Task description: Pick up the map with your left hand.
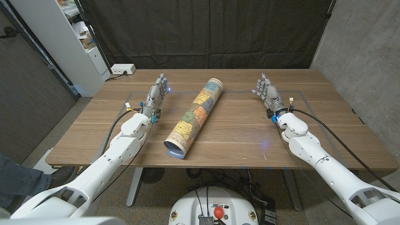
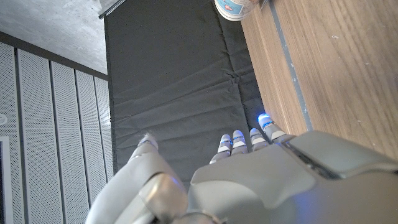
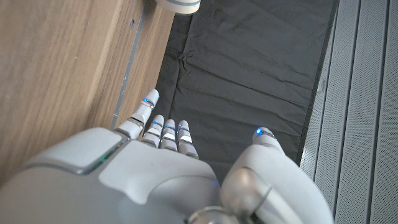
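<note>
Lying on the wooden counter (image 1: 250, 134) between the two arms: the map (image 1: 194, 117), rolled into a long tube. To the robot's right of the left hand (image 1: 156, 95), with bare wood between, nothing touching. Nearer the left hand than the right hand (image 1: 267, 89), though not by much; near end of the roll closer still to the left forearm than to the hand itself. Long axis running mostly away from the robot, slanted: near end, blue-rimmed and open, toward the counter's front edge and a little to the robot's left; far end, capped pale, toward the back edge and a little to the right. Far end also caught at the edge of the left wrist view (image 2: 235, 7) and the right wrist view (image 3: 177, 5), in each beyond the fingertips and off to the side. Left hand empty, fingers (image 2: 231, 144) apart and reaching toward the back of the counter, standing more or less on its edge as far as can be told. Right hand likewise empty, fingers (image 3: 163, 130) spread, well apart from the roll. Judged from this: a sideways reach to the right for the left hand, then a wrap across the tube's width, probably near its middle for balance.
</note>
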